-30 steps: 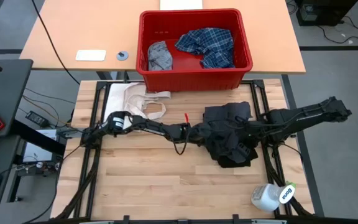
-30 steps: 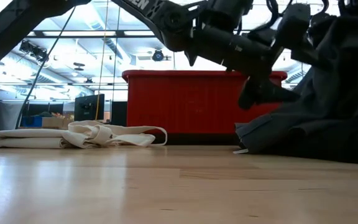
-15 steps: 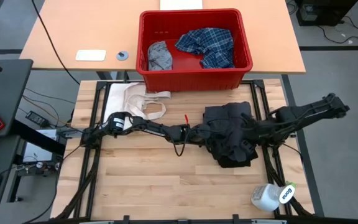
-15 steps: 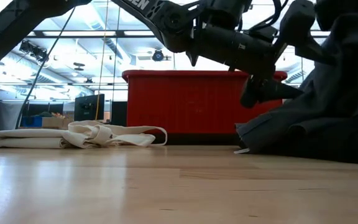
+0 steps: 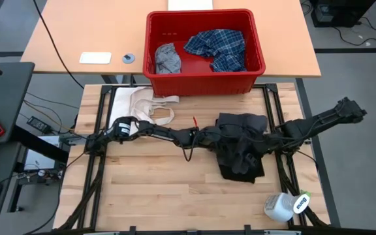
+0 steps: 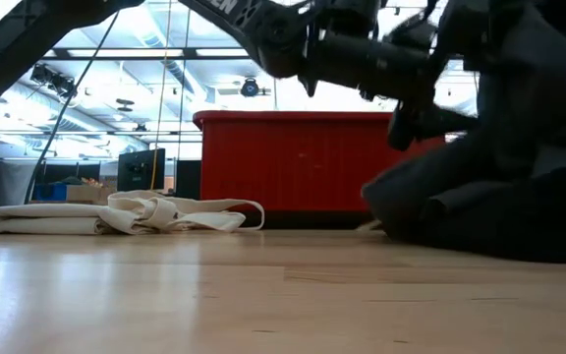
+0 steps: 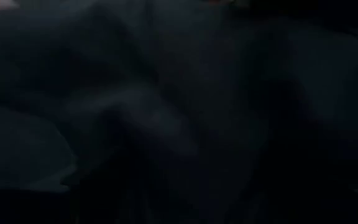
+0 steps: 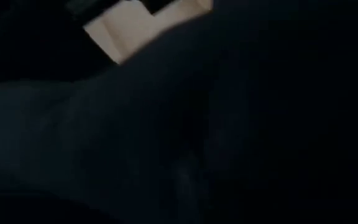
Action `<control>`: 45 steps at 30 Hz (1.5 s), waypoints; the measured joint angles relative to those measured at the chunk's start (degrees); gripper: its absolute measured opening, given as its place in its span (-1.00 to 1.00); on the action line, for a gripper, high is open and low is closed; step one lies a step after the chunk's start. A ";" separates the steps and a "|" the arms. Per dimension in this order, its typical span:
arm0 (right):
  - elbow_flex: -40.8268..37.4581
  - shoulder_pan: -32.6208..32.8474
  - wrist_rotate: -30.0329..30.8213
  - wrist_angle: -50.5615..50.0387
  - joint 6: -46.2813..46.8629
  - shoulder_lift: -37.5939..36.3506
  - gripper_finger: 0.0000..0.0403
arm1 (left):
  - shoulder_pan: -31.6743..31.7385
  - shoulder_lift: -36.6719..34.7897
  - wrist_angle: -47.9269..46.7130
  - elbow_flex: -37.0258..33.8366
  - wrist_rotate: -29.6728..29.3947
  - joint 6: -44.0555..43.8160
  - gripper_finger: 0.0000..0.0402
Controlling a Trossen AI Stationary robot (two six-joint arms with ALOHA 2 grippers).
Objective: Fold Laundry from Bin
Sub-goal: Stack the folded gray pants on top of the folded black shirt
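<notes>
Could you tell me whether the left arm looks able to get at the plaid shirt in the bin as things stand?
Probably not directly: the left tool is buried in the black garment over the table. The plaid shirt lies uncovered in the red bin, beyond it.

- The black garment (image 5: 241, 147) is held up crumpled, its lower part on the wooden table (image 5: 149, 189), toward 3 o'clock from the table's middle.
- The left gripper (image 5: 222, 136) reaches into the garment from 9 o'clock, the right gripper (image 5: 261, 142) from 3 o'clock; the cloth hides their fingers.
- The red bin (image 5: 204, 79) stands at 12 o'clock and holds a plaid shirt (image 5: 217, 47) and a grey garment (image 5: 168, 59).
- A cream cloth (image 5: 142, 104) lies at 10 o'clock.
- A white bottle (image 5: 286, 206) lies at 5 o'clock.
</notes>
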 joint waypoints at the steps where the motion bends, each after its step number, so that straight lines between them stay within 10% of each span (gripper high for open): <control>1: 0.13 0.00 0.26 0.85 -0.39 -0.53 -0.25 | 0.00 -0.15 -0.40 0.88 0.08 1.09 0.81; 15: -1.93 -0.07 3.83 11.35 -8.63 -0.41 -0.25 | -0.02 -4.49 -20.47 7.74 5.76 7.60 0.75; 29: 6.31 -0.13 -36.65 -9.80 6.88 0.07 -0.27 | -3.41 -1.06 -18.96 7.33 12.57 5.28 0.64; 34: 14.41 0.44 -41.99 -12.46 4.67 -0.19 -0.27 | -2.90 -2.62 -19.95 7.30 12.24 1.21 0.64; 45: 15.33 0.44 -7.89 -23.03 -9.78 1.02 -0.27 | -4.13 -6.70 -38.30 7.48 -4.96 7.23 0.64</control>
